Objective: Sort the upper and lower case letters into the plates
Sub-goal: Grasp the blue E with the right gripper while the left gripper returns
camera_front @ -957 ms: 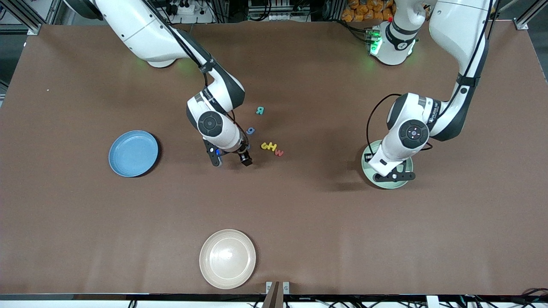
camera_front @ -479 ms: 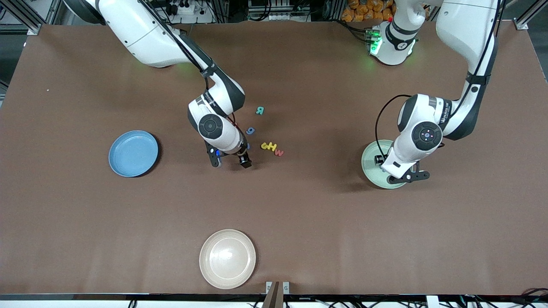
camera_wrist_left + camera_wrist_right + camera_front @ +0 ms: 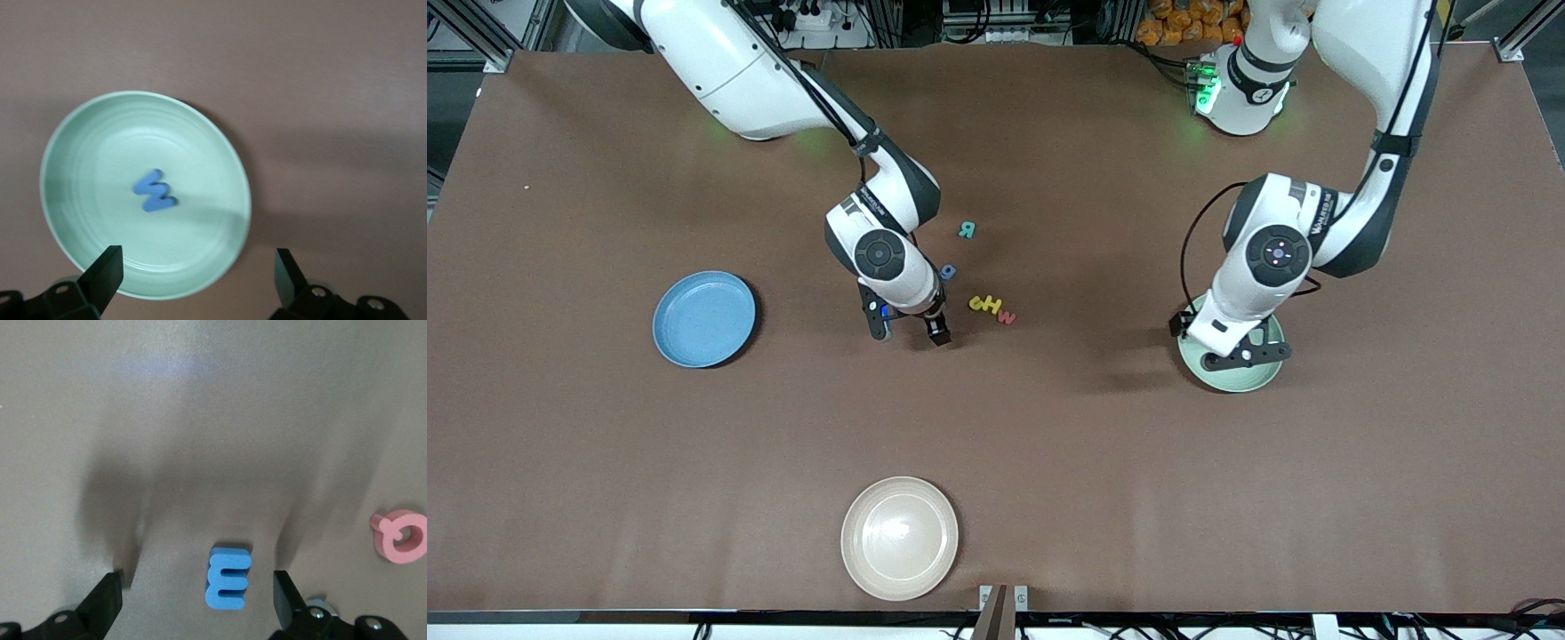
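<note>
Left gripper (image 3: 193, 277) hangs over the mint plate (image 3: 87, 140), jaws spread wide and empty; a blue zigzag letter (image 3: 154, 191) lies flat in the plate's middle, clear of both fingers. Right gripper (image 3: 197, 600) sits low over the tabletop (image 3: 1049, 427) near mid-table, jaws wide, nothing held; the blue E (image 3: 228, 579) lies on the tabletop between the fingers, touching neither. A pink ring-shaped letter (image 3: 401, 536) rests just beside, outside the jaws. Nearby lie a teal letter (image 3: 967, 229), a blue one (image 3: 948, 271), a yellow pair (image 3: 985, 304) and a red one (image 3: 1007, 317). The blue plate (image 3: 703, 318) sits toward the right arm's end.
</note>
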`<action>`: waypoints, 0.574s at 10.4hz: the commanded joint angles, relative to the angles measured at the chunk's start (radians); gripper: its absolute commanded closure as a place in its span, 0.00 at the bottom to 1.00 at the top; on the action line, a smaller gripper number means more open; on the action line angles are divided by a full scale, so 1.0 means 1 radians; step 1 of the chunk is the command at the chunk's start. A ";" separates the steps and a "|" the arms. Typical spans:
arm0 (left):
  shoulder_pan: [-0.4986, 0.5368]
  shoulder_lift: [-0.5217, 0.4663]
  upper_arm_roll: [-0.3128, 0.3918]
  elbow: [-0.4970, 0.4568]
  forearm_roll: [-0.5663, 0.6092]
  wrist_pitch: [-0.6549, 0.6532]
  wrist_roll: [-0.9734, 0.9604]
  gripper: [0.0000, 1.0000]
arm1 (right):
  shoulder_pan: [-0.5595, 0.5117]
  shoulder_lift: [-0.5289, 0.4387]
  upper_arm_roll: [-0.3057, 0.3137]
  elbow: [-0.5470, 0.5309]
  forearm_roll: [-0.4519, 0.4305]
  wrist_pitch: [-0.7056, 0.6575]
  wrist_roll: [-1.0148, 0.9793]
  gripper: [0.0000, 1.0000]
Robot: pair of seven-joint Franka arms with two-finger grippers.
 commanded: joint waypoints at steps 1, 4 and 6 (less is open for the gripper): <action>-0.043 -0.007 -0.004 0.013 -0.074 -0.013 -0.061 0.00 | 0.002 -0.003 0.001 -0.012 -0.029 0.017 0.043 0.00; -0.154 0.016 -0.001 0.036 -0.178 -0.005 -0.218 0.00 | 0.002 0.000 0.001 -0.012 -0.031 0.019 0.043 0.08; -0.213 0.040 -0.001 0.073 -0.210 0.000 -0.405 0.00 | 0.002 0.000 0.001 -0.012 -0.031 0.020 0.043 0.16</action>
